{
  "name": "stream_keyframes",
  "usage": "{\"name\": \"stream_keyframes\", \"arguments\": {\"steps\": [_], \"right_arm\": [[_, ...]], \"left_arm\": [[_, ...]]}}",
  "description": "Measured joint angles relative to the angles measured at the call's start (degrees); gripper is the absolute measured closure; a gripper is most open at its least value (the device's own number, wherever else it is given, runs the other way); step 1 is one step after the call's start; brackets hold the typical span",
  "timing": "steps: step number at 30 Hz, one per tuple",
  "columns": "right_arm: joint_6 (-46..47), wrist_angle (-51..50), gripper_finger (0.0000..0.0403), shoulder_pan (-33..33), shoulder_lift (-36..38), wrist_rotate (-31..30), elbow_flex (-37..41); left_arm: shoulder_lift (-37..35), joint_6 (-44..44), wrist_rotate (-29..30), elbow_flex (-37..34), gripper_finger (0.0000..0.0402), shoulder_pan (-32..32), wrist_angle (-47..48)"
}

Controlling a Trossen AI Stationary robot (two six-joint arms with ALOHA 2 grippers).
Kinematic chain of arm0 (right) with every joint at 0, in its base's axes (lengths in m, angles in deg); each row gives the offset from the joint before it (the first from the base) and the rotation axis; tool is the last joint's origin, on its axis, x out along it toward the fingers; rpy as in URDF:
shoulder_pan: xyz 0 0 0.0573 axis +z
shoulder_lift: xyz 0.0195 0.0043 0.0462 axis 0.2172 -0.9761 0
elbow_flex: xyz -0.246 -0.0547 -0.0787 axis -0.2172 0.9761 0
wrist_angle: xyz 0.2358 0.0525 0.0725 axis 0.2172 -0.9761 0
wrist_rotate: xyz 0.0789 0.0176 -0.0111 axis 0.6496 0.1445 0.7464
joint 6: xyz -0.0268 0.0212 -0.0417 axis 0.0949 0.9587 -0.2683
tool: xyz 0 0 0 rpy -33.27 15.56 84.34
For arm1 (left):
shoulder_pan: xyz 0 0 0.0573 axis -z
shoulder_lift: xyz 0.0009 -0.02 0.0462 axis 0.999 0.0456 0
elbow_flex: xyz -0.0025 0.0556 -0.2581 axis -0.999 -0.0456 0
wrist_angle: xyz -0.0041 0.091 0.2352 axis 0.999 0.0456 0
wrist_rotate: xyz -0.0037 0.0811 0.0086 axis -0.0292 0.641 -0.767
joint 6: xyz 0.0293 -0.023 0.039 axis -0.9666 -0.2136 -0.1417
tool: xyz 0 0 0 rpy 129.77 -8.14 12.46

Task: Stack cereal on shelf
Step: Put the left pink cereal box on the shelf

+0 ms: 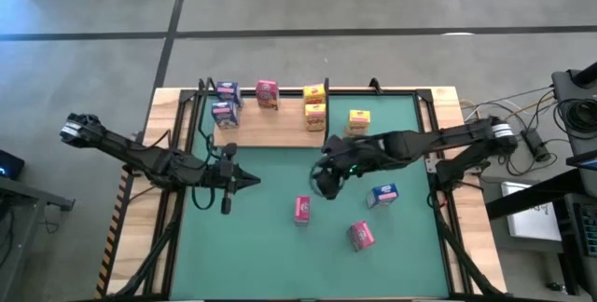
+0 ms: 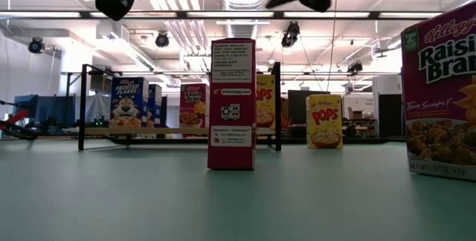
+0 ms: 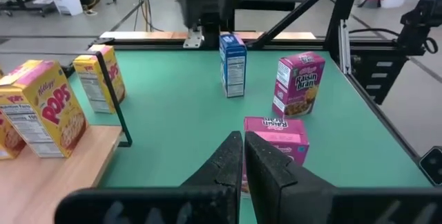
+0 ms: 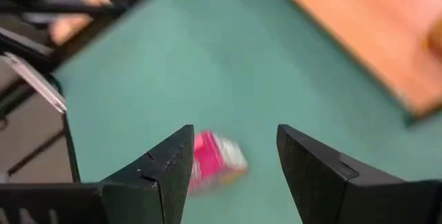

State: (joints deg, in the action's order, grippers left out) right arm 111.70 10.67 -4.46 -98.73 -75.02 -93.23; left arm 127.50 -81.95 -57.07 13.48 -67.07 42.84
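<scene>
The light-wood shelf (image 1: 280, 130) lies along the table's far side. Standing on it are two blue boxes (image 1: 225, 102), a pink box (image 1: 268, 94) and two yellow boxes (image 1: 315, 103). On the green mat are a pink box (image 1: 302, 209), a second pink box (image 1: 362, 235), a blue box (image 1: 383, 195) and, right of the shelf, a yellow box. My right gripper (image 4: 235, 137) is open and hovers above the mat with a pink box (image 4: 217, 162) below its fingers. My left gripper (image 3: 243, 148) is shut and held above the mat's left-centre (image 1: 250, 183).
Black frame posts (image 2: 82, 107) stand at the shelf's corners, and black rails (image 1: 187, 153) run along the mat's sides. Bare mat (image 1: 261, 255) lies toward the near edge. In the low view, the pink box (image 2: 231, 103) stands upright on its base, in front of the shelf.
</scene>
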Motion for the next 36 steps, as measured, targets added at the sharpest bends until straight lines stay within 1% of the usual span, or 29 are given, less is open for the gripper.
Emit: {"name": "stream_keyframes", "arguments": {"steps": [5,9,13,19,21,23,25,27,29,31,32,34,36], "right_arm": [[11.49,-18.51,0.0207,0.71,-6.84,0.83,-9.55],[17.8,-27.21,0.0206,0.79,-11.73,4.74,-14.42],[24.73,-28.49,0.0206,0.78,-15.81,5.76,-17.98],[24.18,-28.53,0.0206,0.52,-22.35,9.88,-24.27],[23.76,-28.59,0.0206,0.54,-24.53,11.78,-26.97],[21.41,-28.53,0.0206,0.54,-26.74,14.85,-30.39],[17.72,-28.57,0.0206,0.54,-29.08,17.44,-34.42],[9.31,-28.57,0.0206,0.72,-31.32,20.96,-38.89],[-2.63,-30.49,0.0206,1.23,-33.47,24.99,-43.23],[-18.82,-35.38,0.0206,2.44,-35.41,27.22,-47.26],[-25.67,-38.92,0.0206,3.22,-36.34,26.77,-48.98],[-38.35,-45.3,0.0206,4.65,-38.33,23.34,-52.32],[-48.5,-50.65,0.0206,5.82,-40.17,16.9,-54.85]], "left_arm": [[0.0,0.57,-0.08,0.66,0.0401,0.0,0.79],[0.0,0.57,-0.1,0.73,0.0401,0.0,0.86],[0.0,0.57,-0.12,0.73,0.0401,-0.01,0.85],[0.0,0.57,-0.14,0.75,0.0401,0.0,0.94],[0.04,0.57,-0.14,0.75,0.0401,0.0,0.98],[0.04,0.57,-0.14,0.75,0.0401,0.0,1.06],[0.04,0.57,-0.14,0.76,0.0401,0.0,1.08],[0.04,0.75,-0.14,0.77,0.0401,0.0,1.1],[0.04,1.29,-0.17,0.77,0.0401,0.0,1.1],[0.07,2.47,-0.17,0.77,0.0401,0.0,1.16],[0.07,2.95,-0.17,0.77,0.0401,0.0,1.14],[0.07,3.86,-0.18,0.77,0.0401,0.09,1.19],[0.07,4.25,-0.19,0.77,0.0401,0.34,1.14]]}}
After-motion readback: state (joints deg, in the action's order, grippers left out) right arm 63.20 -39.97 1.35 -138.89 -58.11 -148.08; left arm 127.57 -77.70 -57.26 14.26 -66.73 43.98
